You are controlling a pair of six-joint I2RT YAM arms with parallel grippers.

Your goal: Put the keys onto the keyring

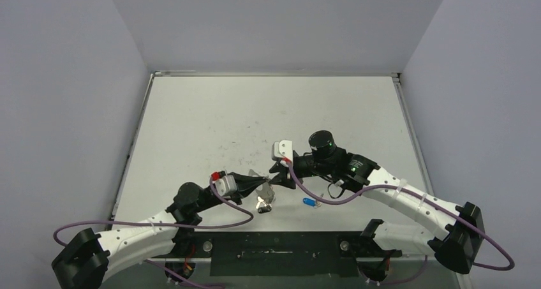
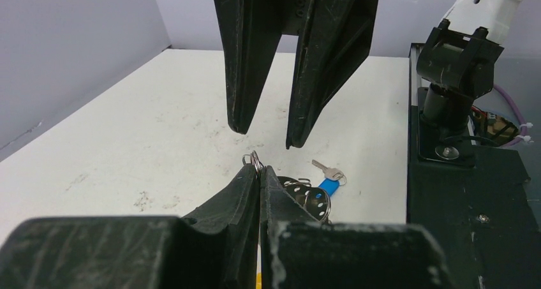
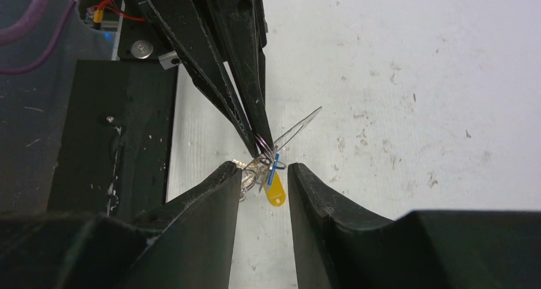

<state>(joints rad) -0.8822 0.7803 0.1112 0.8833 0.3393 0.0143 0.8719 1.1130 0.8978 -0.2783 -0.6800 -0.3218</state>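
Nothing legible in any view: no text, labels, brands or numbers. Keys too small to read any stamp.

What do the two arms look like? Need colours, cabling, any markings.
Left arm and right arm: white links, black joint housings. A purple cable runs along each, zip-tied on. The fingers are black, long, tapered and scuffed. A white camera block with a red part sits at each wrist. A green light shows on the right arm's black joint.
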